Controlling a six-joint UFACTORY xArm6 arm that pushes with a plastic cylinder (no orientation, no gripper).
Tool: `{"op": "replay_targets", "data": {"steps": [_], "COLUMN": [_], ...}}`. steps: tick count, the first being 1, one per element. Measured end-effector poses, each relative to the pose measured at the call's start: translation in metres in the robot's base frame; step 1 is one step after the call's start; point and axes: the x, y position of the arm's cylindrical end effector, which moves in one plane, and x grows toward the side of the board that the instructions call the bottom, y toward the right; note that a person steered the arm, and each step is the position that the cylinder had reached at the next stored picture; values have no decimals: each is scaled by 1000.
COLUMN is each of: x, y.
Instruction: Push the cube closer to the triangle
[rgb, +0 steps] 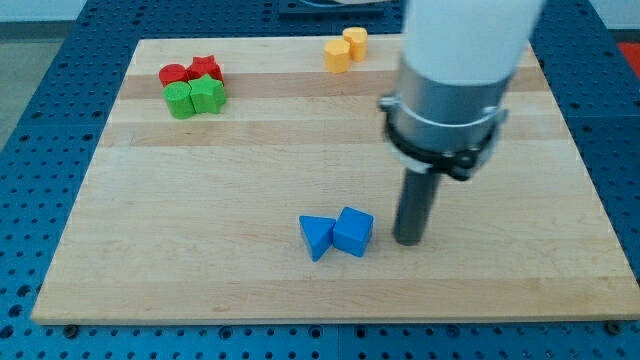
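A blue cube (353, 231) lies on the wooden board (200, 200) near the view's bottom centre. A blue triangle (316, 236) lies just to its left, touching it or nearly so. My tip (408, 241) rests on the board a short way to the right of the cube, with a small gap between them. The rod rises from it into the arm's wide grey and white body (450, 90).
At the view's top left sits a cluster: a red round block (173, 74), a red star (205, 68), a green round block (180, 100) and a green star-like block (208, 95). Two yellow blocks (345, 48) sit at the top centre.
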Motion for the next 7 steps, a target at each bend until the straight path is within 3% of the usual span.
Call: {"op": "replay_targets", "data": {"steps": [2,7], "x": [-28,-17], "y": [-14,-31]}}
